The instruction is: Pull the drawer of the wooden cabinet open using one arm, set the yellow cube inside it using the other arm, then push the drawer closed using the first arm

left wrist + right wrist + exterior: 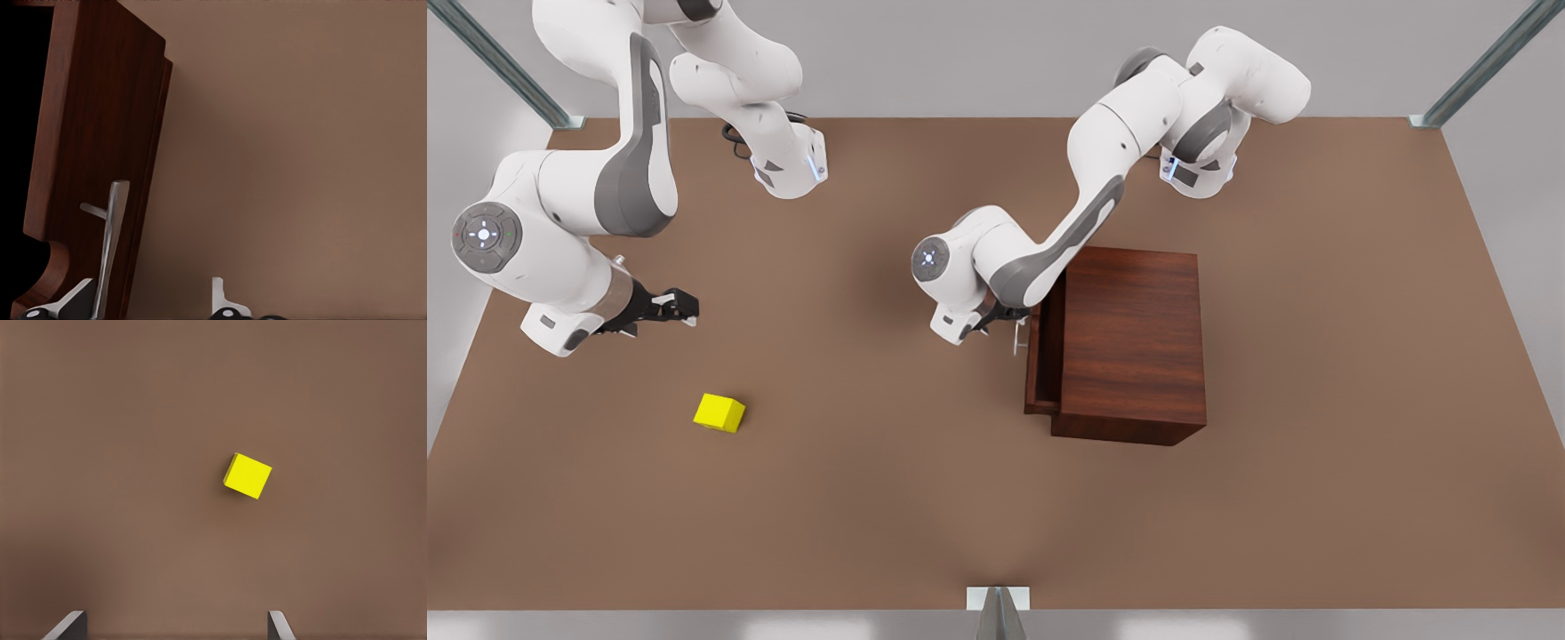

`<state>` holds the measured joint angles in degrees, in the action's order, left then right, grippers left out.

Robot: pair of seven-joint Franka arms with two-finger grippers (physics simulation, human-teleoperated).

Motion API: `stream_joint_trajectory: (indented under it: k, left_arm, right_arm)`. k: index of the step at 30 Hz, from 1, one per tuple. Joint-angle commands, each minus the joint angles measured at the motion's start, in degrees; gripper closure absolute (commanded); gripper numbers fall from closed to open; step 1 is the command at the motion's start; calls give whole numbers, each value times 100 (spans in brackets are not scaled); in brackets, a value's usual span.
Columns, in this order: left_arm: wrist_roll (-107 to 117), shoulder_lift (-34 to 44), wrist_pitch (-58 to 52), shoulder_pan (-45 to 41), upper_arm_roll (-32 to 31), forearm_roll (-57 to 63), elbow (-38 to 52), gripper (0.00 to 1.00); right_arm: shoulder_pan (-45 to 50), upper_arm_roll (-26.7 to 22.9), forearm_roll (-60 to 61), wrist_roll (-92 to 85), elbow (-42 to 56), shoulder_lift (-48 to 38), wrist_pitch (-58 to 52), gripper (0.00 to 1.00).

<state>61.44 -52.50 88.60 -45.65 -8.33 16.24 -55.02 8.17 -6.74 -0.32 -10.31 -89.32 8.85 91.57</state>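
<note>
Already the drawer stands a little out of the wooden cabinet, on the cabinet's left side in the front view, but the gap is narrow and we judge it not yet wide enough to receive the cube. Its silver bar handle lies at the left gripper, and in the left wrist view the handle sits close to one of the two fingertips, while the other is well apart from it; so the jaws are spread with the bar between them, not pressed on it. We think the pulling step is in hand. The yellow cube rests on the brown table, well apart from the cabinet, toward the front view's left and nearer to the camera. The right gripper hangs above the table, near the cube but not over it, and its fingers are apart and hold nothing; in the right wrist view the cube lies ahead of the open fingertips. This arm waits. For the next move, we judge that the left arm must draw the handle farther to the left until the tray is well open, and only then should the right arm go down on the cube.
</note>
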Motion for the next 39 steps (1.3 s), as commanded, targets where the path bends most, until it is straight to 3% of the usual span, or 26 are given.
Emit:
stream_joint_trajectory:
  k: [1,29,39]
  left_arm:
    - [0,2,34,-14,-20,-7,9,13]
    - [360,-6,157,-14,-20,-68,299,13]
    - [-589,20,-89,4,200,-15,299,13]
  right_arm:
    - [0,-2,6,-32,3,-6,1,0]
    - [0,-2,-3,-41,3,38,28,0]
    - [0,-2,6,-76,3,38,36,0]
